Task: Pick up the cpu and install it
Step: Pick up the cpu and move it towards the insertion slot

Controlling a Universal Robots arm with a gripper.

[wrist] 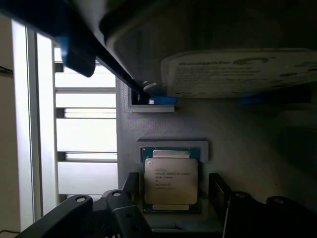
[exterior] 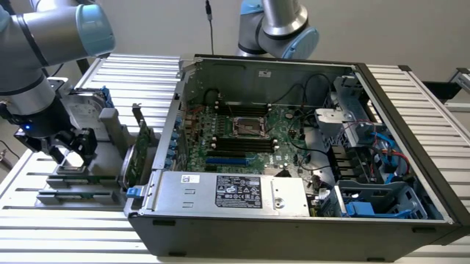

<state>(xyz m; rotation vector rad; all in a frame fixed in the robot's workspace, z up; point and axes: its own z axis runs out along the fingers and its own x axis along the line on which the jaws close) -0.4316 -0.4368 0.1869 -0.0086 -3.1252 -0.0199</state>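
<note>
The fingers stood wide, straddling the cpu, which lay flat in a gray holder at the surface's edge on the exterior view's left.

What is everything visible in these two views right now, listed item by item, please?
Pale slatted metal table: one, beneath everything.
Grey plastic holder: one, exterior view's left.
Small flat square silver-topped cpu: one, in the holder's recess.
Large silver hard drive with blue side rails: one, standing on the holder near the cpu.
Upright green circuit cards: apparently two, between holder and case.
Open black metal computer case: one, table centre.
Green motherboard: one, inside the case.
Silver power supply box: one, case's near wall.
Grey-and-blue robot arms: two, one at the exterior view's left, another behind the case.
Black gripper: one, open, fingers either side of the cpu.
</note>
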